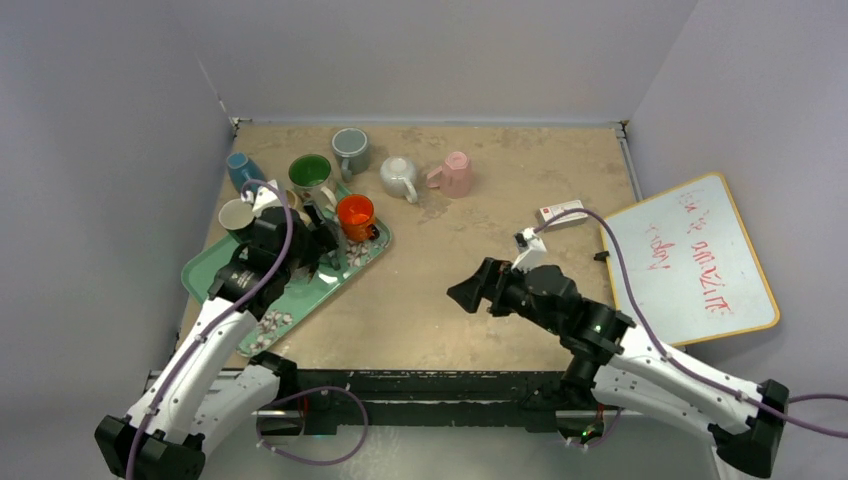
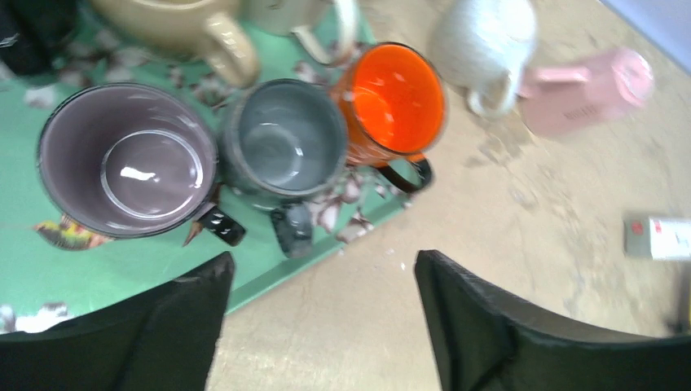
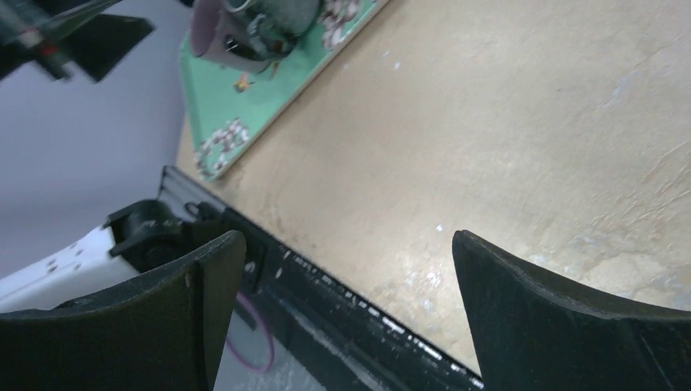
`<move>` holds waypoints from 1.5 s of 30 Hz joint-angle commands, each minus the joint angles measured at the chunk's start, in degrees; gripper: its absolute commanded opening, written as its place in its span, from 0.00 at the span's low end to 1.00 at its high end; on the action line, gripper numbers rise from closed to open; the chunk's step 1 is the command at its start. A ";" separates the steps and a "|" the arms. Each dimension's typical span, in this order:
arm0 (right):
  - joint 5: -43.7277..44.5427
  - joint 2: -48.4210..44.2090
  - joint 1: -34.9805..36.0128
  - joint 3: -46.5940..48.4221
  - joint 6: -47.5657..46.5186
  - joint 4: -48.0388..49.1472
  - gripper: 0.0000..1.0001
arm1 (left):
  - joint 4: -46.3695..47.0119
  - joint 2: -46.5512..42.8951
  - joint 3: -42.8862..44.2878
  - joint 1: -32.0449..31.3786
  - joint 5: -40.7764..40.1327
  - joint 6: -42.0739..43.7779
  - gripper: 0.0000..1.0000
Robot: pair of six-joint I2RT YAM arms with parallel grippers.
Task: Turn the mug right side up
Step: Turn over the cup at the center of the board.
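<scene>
A white mug (image 1: 398, 175) and a pink mug (image 1: 455, 172) stand on the bare table behind the tray. Both seem to be mouth down, with no opening showing. They also show in the left wrist view, the white one (image 2: 485, 45) and the pink one (image 2: 587, 90). My left gripper (image 1: 325, 235) hovers over the tray's right edge, open and empty (image 2: 322, 269). Below it stand upright purple (image 2: 122, 159), dark grey (image 2: 285, 138) and orange (image 2: 395, 98) mugs. My right gripper (image 1: 465, 293) is open and empty over the table's near middle (image 3: 346, 244).
A green floral tray (image 1: 205, 270) at the left holds several upright mugs. A grey mug (image 1: 350, 148) and a blue mug (image 1: 240, 165) stand near the back. A white box (image 1: 562, 212) and a whiteboard (image 1: 690, 260) lie at the right. The table's front rail (image 3: 342, 293) is nearer than my right gripper.
</scene>
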 commanded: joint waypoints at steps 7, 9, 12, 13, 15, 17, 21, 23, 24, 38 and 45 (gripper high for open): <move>11.20 23.76 -1.71 14.92 -9.54 8.70 0.99 | -0.39 -4.24 5.51 0.08 31.22 17.42 0.89; 9.32 28.21 -3.96 17.88 -13.23 11.39 0.97 | -0.37 -6.71 4.64 0.08 31.20 18.48 0.90; 6.87 34.74 -8.28 20.48 -16.44 16.02 0.89 | -1.73 -10.76 3.58 0.08 29.16 20.74 0.90; 5.92 37.80 -10.16 21.13 -17.81 18.39 0.86 | -2.52 -11.90 3.29 0.08 28.29 21.65 0.90; 4.91 42.12 -12.01 23.46 -19.89 19.75 0.80 | -3.72 -13.77 3.06 0.08 27.17 22.61 0.90; 3.53 47.90 -13.28 26.88 -24.29 20.10 0.72 | -5.16 -15.45 3.31 0.08 26.84 23.52 0.90; 2.95 56.84 -13.89 33.70 -29.93 21.10 0.56 | -5.63 -20.14 2.77 0.08 26.31 24.33 0.90; 2.45 60.81 -14.05 37.06 -31.95 21.49 0.52 | -5.14 -22.43 2.36 0.08 25.21 24.43 0.90; 2.07 62.95 -14.18 38.84 -32.98 21.38 0.51 | -5.09 -23.31 2.22 0.08 24.09 24.67 0.90; -2.47 86.02 -15.61 64.32 -41.88 13.59 0.58 | -6.69 -25.05 2.47 0.16 21.16 24.32 0.89; 2.95 91.38 -15.77 70.18 -45.54 10.50 0.57 | -7.55 -26.50 2.46 0.16 19.65 23.85 0.89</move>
